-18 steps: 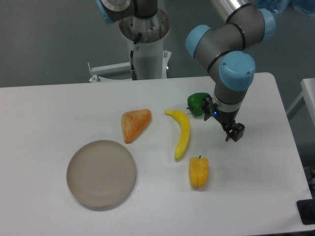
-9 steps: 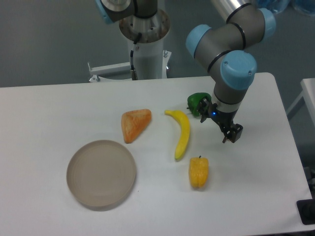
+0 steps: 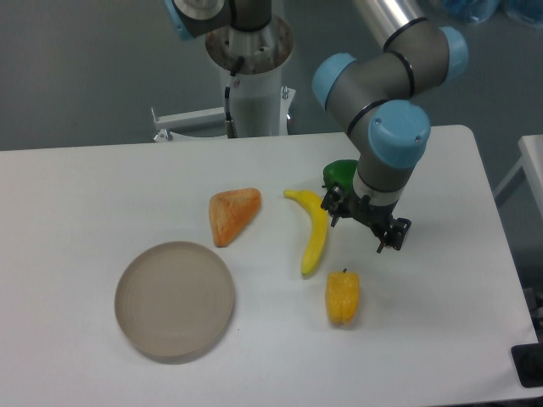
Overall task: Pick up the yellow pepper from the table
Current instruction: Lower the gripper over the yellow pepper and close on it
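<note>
The yellow pepper (image 3: 342, 297) lies on the white table (image 3: 85, 195) at the front right, a stubby yellow-orange block with a tiny dark stem pointing back toward my base. My gripper (image 3: 362, 224) hangs just behind and slightly right of it, above the table. Its jaws are spread apart and hold nothing. One fingertip (image 3: 393, 238) shows at the right, the other (image 3: 333, 209) at the left near the banana's top.
A long yellow banana (image 3: 314, 231) lies just left of the gripper. A dark green pepper (image 3: 341, 171) sits behind the gripper, partly hidden by the wrist. An orange wedge (image 3: 233, 214) and a round beige plate (image 3: 175, 298) lie to the left. The robot base (image 3: 250, 68) stands at the back.
The gripper has moved left and a little forward, toward the yellow pepper, and its wrist has turned so both fingers now show spread apart. The objects have not moved.
</note>
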You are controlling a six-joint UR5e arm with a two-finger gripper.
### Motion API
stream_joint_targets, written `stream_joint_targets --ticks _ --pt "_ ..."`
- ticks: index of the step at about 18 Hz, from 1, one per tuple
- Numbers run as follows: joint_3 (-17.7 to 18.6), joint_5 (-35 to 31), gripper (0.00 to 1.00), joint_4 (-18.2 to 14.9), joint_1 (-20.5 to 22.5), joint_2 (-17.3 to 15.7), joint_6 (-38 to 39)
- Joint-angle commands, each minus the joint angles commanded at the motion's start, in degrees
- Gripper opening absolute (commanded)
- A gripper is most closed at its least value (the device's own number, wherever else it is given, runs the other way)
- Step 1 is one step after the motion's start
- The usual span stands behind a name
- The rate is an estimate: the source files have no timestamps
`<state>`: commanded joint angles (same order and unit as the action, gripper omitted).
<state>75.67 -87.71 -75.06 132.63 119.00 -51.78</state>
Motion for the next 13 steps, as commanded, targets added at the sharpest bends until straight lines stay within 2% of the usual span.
stream_joint_targets --ticks 3,4,6,8,13 --pt "-0.44 -0.09 1.0 0.52 -0.36 0.79 1.75" --pt "-0.61 0.09 1.0 1.57 -0.36 1.4 7.42" --pt "-0.79 0.0 1.0 4.38 -0.97 2.55 12.47" --pt "-1.05 -0.17 1.0 6.58 -1.58 3.95 13.89" --pt "-1.76 -0.44 1.0 7.46 -1.59 5.62 15.83"
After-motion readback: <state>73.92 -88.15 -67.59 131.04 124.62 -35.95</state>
